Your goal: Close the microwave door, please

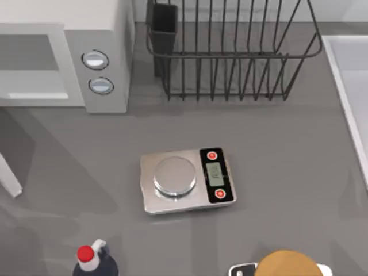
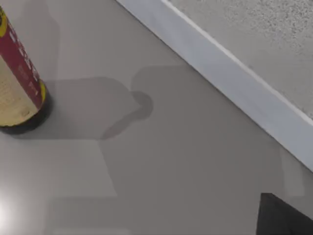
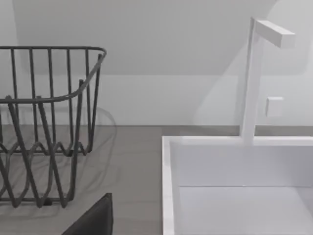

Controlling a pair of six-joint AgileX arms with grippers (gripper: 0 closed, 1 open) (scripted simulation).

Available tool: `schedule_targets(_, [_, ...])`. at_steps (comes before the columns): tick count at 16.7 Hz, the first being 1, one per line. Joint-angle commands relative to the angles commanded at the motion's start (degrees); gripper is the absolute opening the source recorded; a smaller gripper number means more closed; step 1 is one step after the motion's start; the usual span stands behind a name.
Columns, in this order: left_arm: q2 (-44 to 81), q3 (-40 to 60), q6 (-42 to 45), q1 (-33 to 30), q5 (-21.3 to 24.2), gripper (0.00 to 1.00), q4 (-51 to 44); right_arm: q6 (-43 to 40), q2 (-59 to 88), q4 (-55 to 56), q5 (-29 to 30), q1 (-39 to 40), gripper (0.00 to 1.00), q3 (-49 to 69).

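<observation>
Two round silver knobs sit on the light grey boxy microwave (image 1: 98, 57) at the grey desk's (image 1: 287, 172) far left; its flat pale-framed door (image 1: 8, 178) stands swung open at the left edge. Neither claw's state can be told.

Rendered kitchen counter, microwave (image 1: 98, 63), wire dish rack (image 1: 230, 52), white sink (image 3: 234, 186), kitchen scale (image 1: 187, 181)

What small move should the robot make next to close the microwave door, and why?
Probably bring the left arm over beside the microwave door, ready to push it. The door stands swung out near the table's left edge, leaving the microwave cavity open, and that side is the left arm's.
</observation>
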Motion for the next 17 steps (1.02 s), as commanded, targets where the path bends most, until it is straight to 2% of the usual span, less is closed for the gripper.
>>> schedule_targets(2, [-1.79,-1.57,-1.84,-1.98,-1.41,0.0,0.48,0.0,0.0,0.0,0.0,0.0,1.0,0.0])
schedule_targets(7, [-1.67,-1.52,-2.04,-2.03,-1.38,0.0,0.4,0.0,0.0,0.0,0.0,0.0,1.0,0.0])
schedule_targets(9, [-2.01,-1.77,-3.77,-4.04,-3.0,0.0,0.42,0.0,0.0,0.0,0.0,0.0,1.0,0.0])
schedule_targets(12, [-3.4,-2.65,-9.11,-11.32,-8.03,0.0,0.52,0.0,0.0,0.0,0.0,0.0,1.0,0.0])
schedule_targets(17, [-7.24,-4.82,-20.61,-28.39,-18.79,0.0,0.78,0.0,0.0,0.0,0.0,0.0,1.0,0.0])
